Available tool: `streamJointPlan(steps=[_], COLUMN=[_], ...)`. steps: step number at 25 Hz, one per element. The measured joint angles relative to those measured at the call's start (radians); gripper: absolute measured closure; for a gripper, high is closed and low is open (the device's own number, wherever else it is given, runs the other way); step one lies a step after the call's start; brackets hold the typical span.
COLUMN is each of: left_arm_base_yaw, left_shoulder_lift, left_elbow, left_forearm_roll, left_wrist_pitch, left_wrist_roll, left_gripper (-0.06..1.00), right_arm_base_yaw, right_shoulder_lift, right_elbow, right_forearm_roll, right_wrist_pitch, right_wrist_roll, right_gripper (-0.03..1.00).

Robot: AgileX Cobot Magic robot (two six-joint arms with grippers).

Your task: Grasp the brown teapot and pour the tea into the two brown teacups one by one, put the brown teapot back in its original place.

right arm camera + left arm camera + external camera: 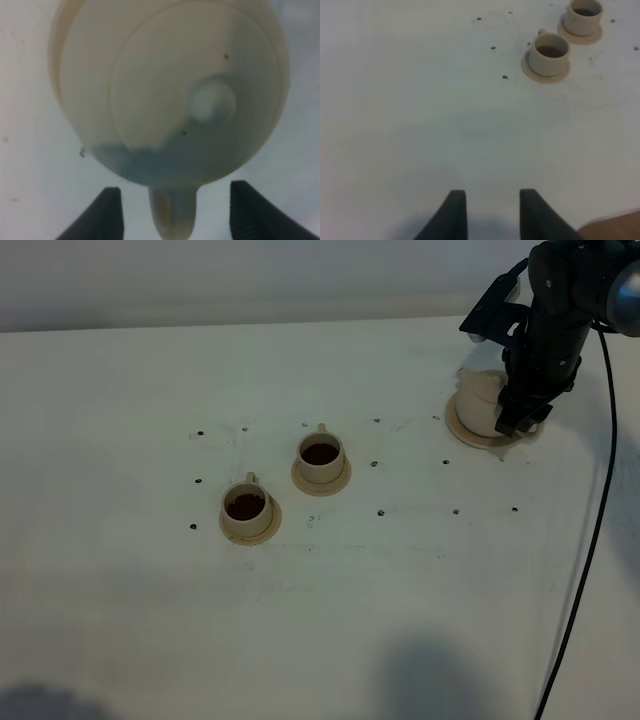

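Observation:
The brown teapot [478, 398] stands on its flat round coaster [462, 430] at the back right. My right gripper [520, 418] hangs right over it. In the right wrist view the teapot's lid [200, 100] fills the frame, and the open fingers [102, 215] stand on either side of the loop handle [172, 220] without touching it. The two brown teacups [248, 506] [321, 455] sit on saucers at mid-table, both holding dark tea. They also show in the left wrist view [549, 51] [584, 12]. My left gripper [492, 215] is open and empty, high over bare table.
The white table top [120, 420] has small dark dots around the cups. A black cable [590, 540] hangs down the right side. A brown table edge [615, 227] shows in the left wrist view.

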Motion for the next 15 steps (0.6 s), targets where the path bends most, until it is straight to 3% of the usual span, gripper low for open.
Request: streamJointPlan(steps=[8,15], left_arm_base_yaw=[0.000,0.000], left_shoulder_lift=[0.000,0.000], left_elbow=[0.000,0.000], left_forearm_roll=[0.000,0.000], left_wrist_pitch=[0.000,0.000], left_wrist_roll=[0.000,0.000], left_gripper=[0.70,0.70], right_arm_base_yaw=[0.000,-0.011], right_shoulder_lift=[-0.031,-0.213], right_elbow=[0.000,0.000], right_forearm_roll=[0.008,0.134], right_wrist_pitch=[0.044,0.012], right_wrist_roll=[0.059,0.076], right_gripper=[0.49,0.49])
